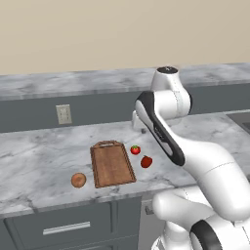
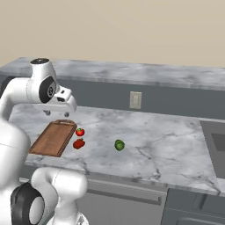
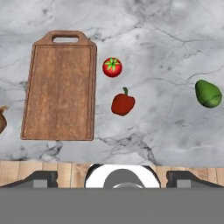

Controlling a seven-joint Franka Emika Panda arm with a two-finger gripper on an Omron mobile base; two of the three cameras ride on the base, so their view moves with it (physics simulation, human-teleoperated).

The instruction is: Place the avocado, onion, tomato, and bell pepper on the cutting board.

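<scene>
The brown wooden cutting board (image 3: 59, 92) lies bare on the marble counter, its looped handle toward the wall. Just right of it sit the bright-red tomato (image 3: 112, 67) with a green cap and, nearer the front edge, the darker red bell pepper (image 3: 123, 104). Farther right is the dark-green avocado (image 3: 208, 93). The orange-brown onion (image 1: 78, 180) rests left of the board, cut off at the hand view's left edge. My gripper (image 2: 57, 113) hangs well above the board's handle end, open, with nothing between its fingers (image 3: 41, 177).
A wall outlet (image 2: 135, 99) sits on the grey backsplash behind the counter. A sink (image 2: 217, 143) is set into the counter at the far right. Grey drawers (image 1: 66, 227) run below the front edge.
</scene>
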